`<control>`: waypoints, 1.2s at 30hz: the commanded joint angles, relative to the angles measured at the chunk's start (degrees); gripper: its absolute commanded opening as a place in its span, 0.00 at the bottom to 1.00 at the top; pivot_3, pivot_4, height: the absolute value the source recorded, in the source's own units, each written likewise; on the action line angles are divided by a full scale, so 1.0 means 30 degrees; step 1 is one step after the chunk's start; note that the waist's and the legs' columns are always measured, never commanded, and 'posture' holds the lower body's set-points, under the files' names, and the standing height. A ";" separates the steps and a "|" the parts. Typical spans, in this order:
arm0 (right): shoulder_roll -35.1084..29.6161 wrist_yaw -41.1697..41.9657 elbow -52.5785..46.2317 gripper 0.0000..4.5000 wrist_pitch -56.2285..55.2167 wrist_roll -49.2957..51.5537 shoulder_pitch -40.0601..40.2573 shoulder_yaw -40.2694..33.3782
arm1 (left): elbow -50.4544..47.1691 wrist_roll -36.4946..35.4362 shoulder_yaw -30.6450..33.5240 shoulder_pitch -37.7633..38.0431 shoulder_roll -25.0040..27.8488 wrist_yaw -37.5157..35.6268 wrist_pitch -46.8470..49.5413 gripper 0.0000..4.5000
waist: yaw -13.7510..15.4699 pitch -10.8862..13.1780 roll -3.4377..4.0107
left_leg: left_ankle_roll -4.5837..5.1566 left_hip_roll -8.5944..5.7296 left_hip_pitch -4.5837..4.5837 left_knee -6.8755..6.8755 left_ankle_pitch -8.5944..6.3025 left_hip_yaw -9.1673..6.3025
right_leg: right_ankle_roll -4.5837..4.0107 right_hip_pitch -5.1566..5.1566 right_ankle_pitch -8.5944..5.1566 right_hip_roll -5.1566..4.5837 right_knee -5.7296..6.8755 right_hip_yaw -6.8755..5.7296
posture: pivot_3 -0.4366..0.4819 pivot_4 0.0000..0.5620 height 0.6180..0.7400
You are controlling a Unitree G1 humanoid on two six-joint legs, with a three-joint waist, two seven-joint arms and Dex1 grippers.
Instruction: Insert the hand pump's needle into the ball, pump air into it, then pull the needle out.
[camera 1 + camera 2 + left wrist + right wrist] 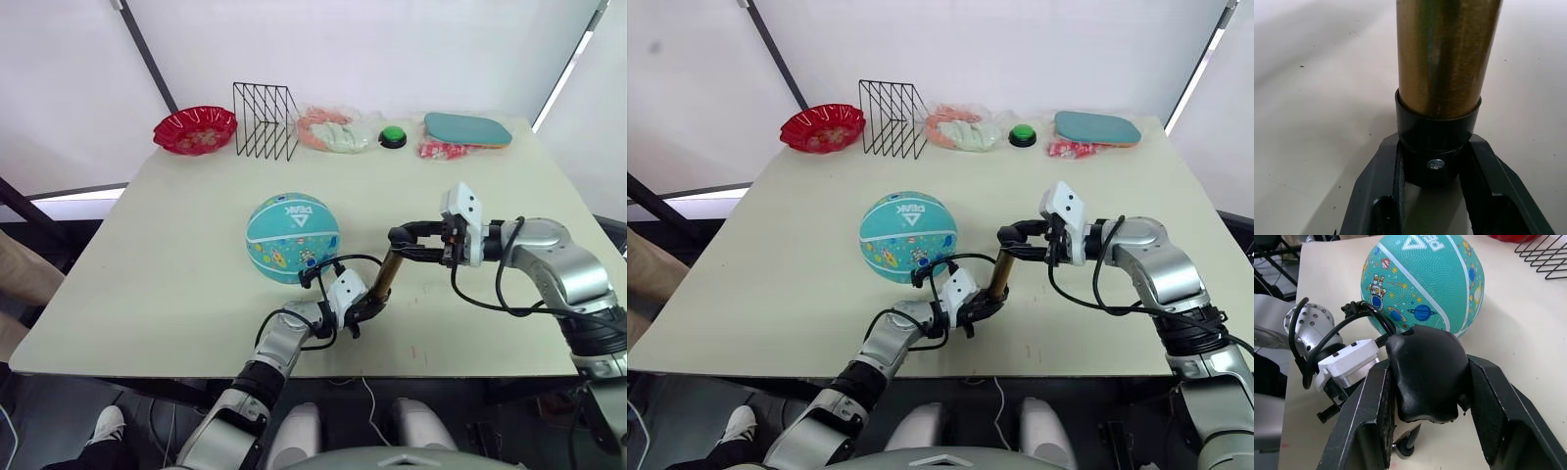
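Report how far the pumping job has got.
Done: the pump stands upright beside the ball, with its hose looping to the ball's near side; the needle itself can't be made out. In hand: the left hand clamps the end cap, and the right hand grips the T-handle, set for pumping. Left: any remaining strokes, then pulling the needle out.

Needle too small to make out, hand pump (pixel 1442 63) barrel cut off by the picture's edge
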 commanded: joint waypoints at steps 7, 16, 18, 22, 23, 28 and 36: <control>-0.2648 0.0114 -0.2269 0.35 0.6309 0.5196 -0.2252 -0.5234 | 0.1077 0.0450 -0.0206 0.0994 0.0285 0.0194 0.0966 0.23 | 0.0316 0.0346 0.0134 | 0.0005 -0.0172 -0.0419 0.0061 0.0004 -0.0005 | 0.0099 -0.0323 0.0071 -0.0087 -0.0010 0.0021 | 0.48 0.27 1.00; -0.4611 -0.0879 -0.2171 0.35 0.9989 0.8225 -0.6009 -0.8048 | 0.1530 0.0510 -0.0280 0.0851 0.0211 0.0092 0.0693 0.23 | 0.0584 0.0591 0.0110 | 0.0049 -0.0215 -0.0684 0.0127 -0.0015 0.0018 | 0.0085 -0.0578 0.0141 -0.0102 0.0005 0.0070 | 0.48 0.27 1.00; -0.5119 -0.0899 -0.1874 0.35 1.0404 0.8518 -0.6721 -0.8326 | 0.1606 0.0493 -0.0270 0.0758 0.0189 0.0078 0.0723 0.23 | 0.0582 0.0622 0.0122 | 0.0057 -0.0215 -0.0684 0.0127 -0.0020 0.0040 | 0.0088 -0.0577 0.0141 -0.0104 0.0004 0.0084 | 0.48 0.27 1.00; -0.5293 -0.1044 -0.1776 0.35 1.0190 0.8526 -0.6559 -0.8323 | 0.1552 0.0438 -0.0251 0.0704 0.0220 0.0024 0.0834 0.23 | 0.0568 0.0657 0.0090 | 0.0070 -0.0213 -0.0675 0.0139 -0.0027 0.0080 | 0.0095 -0.0578 0.0142 -0.0104 0.0005 0.0107 | 0.48 0.27 1.00; -0.5161 -0.1141 -0.1812 0.35 1.0065 0.8512 -0.6328 -0.8304 | 0.1528 0.0433 -0.0251 0.0697 0.0225 0.0019 0.0859 0.23 | 0.0570 0.0657 0.0093 | 0.0074 -0.0211 -0.0675 0.0139 -0.0030 0.0102 | 0.0099 -0.0582 0.0145 -0.0104 0.0006 0.0122 | 0.48 0.27 1.00; -0.2805 -0.2159 -0.2374 0.35 0.8680 0.8050 -0.3586 -0.7499 | 0.1181 0.0443 -0.0259 0.0623 0.0296 0.0020 0.1112 0.23 | 0.0557 0.0629 0.0062 | 0.0116 -0.0207 -0.0645 0.0153 -0.0054 0.0191 | 0.0134 -0.0578 0.0165 -0.0096 0.0015 0.0213 | 0.48 0.27 1.00; 0.0393 -0.2976 -0.3286 0.35 0.5651 0.5652 0.0751 -0.4008 | 0.0774 0.0382 -0.0135 0.0742 0.0583 0.0001 0.1339 0.23 | 0.0043 0.0383 -0.0119 | 0.0235 -0.0162 -0.0402 0.0146 -0.0126 0.0405 | 0.0250 -0.0392 0.0119 -0.0063 0.0025 0.0415 | 0.48 0.27 1.00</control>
